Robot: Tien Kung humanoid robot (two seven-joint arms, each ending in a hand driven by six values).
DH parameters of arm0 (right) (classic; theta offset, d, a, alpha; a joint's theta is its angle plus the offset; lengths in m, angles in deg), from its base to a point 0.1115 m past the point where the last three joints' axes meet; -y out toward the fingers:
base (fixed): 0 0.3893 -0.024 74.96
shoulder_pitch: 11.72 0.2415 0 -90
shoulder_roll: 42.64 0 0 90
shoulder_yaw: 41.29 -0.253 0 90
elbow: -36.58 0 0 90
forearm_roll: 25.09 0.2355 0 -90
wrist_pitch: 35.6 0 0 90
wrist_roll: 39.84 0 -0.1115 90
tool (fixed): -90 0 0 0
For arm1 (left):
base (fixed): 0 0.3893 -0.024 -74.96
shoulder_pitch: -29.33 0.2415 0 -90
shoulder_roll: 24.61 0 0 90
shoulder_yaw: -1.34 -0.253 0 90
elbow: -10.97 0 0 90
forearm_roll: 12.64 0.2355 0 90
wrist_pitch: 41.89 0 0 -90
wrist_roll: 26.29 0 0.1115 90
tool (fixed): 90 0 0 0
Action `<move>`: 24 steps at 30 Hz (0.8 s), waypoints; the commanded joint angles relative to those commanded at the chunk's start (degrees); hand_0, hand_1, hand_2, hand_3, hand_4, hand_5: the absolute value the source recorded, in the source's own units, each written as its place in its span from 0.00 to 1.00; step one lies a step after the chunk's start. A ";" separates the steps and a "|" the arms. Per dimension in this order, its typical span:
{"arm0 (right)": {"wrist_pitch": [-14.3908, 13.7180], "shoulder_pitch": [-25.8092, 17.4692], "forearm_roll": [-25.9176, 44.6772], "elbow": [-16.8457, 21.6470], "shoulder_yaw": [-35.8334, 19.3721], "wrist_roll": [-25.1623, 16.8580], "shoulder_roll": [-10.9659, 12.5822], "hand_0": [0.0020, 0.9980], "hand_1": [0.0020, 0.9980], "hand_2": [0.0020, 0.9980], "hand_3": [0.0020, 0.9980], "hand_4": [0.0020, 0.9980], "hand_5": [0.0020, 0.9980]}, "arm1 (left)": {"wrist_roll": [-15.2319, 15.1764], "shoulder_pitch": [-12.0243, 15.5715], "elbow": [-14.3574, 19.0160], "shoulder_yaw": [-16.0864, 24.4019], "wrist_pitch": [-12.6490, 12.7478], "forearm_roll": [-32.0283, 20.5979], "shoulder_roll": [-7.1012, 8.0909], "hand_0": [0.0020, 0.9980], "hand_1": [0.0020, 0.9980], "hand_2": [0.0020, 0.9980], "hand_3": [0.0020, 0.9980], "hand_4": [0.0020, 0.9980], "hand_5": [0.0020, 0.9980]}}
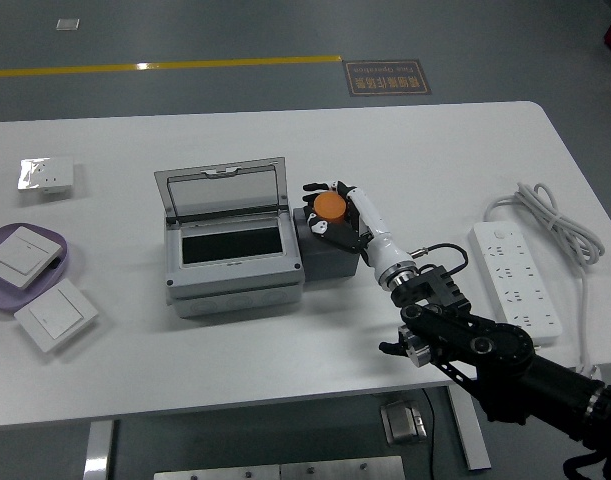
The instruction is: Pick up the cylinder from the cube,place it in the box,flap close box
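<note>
- Orange is showing at our right hand (337, 214): in the head view, we are wrapping its fingers (357, 207) around the cylinder (330, 206), which is sitting on top of the dark cube (325, 255).
- Just left of the hand, the grey box (233, 255) is standing with its clear lid (223, 189) tipped up and open, touching the cube's side.
- Right of our hand, well apart, a white power strip (515, 275) is lying on the white table (285, 350).
</note>
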 joint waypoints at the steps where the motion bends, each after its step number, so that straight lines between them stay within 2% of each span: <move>1: -0.04 0.00 -0.04 0.00 0.01 0.03 0.00 0.76 0.67 0.59 0.61 0.04 0.00 | 0.00 0.00 -0.01 -0.01 0.00 -0.02 0.00 0.62 0.54 0.53 0.62 0.69 0.23; 4: -0.18 0.01 -0.17 0.01 0.09 0.17 0.01 0.76 0.67 0.59 0.61 0.04 0.00 | -0.01 -0.02 0.00 0.00 0.00 -0.01 0.00 0.62 0.54 0.53 0.62 0.69 0.23; 5: -0.26 0.01 -0.20 0.03 0.14 0.23 0.01 0.76 0.64 0.56 0.56 0.00 0.00 | -0.02 -0.03 -0.01 0.00 0.00 -0.01 0.00 0.62 0.54 0.53 0.62 0.69 0.23; 10: -0.49 -0.05 -0.25 0.31 0.11 0.46 0.01 0.76 0.64 0.56 0.56 0.00 0.00 | -0.03 -0.03 0.00 0.06 -0.02 0.03 -0.01 0.62 0.54 0.53 0.62 0.69 0.23; 11: -0.56 -0.07 -0.22 0.41 0.04 0.41 0.02 0.69 0.62 0.54 0.52 0.00 0.00 | -0.04 -0.02 0.00 0.05 -0.02 0.01 -0.01 0.62 0.54 0.53 0.62 0.69 0.23; 16: -0.76 -0.17 -0.15 1.32 -0.99 0.08 0.24 0.69 0.62 0.54 0.52 0.00 0.00 | -0.08 -0.01 -0.01 0.12 -0.01 0.03 -0.01 0.62 0.54 0.53 0.62 0.69 0.23; 17: -0.75 -0.20 -0.16 1.57 -1.26 0.03 0.31 0.67 0.60 0.52 0.47 0.00 0.00 | -0.09 -0.01 -0.01 0.13 -0.01 0.03 -0.02 0.62 0.54 0.53 0.62 0.69 0.22; 22: -0.28 -0.60 -0.39 4.20 -2.91 -0.18 1.13 0.67 0.60 0.52 0.47 0.00 0.00 | -0.13 0.08 -0.05 -0.21 0.00 -0.31 -0.11 0.62 0.54 0.53 0.62 0.69 0.22; 24: -0.28 -0.87 -0.78 5.79 -3.41 -0.05 1.62 0.70 0.59 0.51 0.43 0.00 0.00 | -0.14 0.15 -0.07 -0.38 0.02 -0.49 -0.16 0.62 0.54 0.53 0.62 0.69 0.23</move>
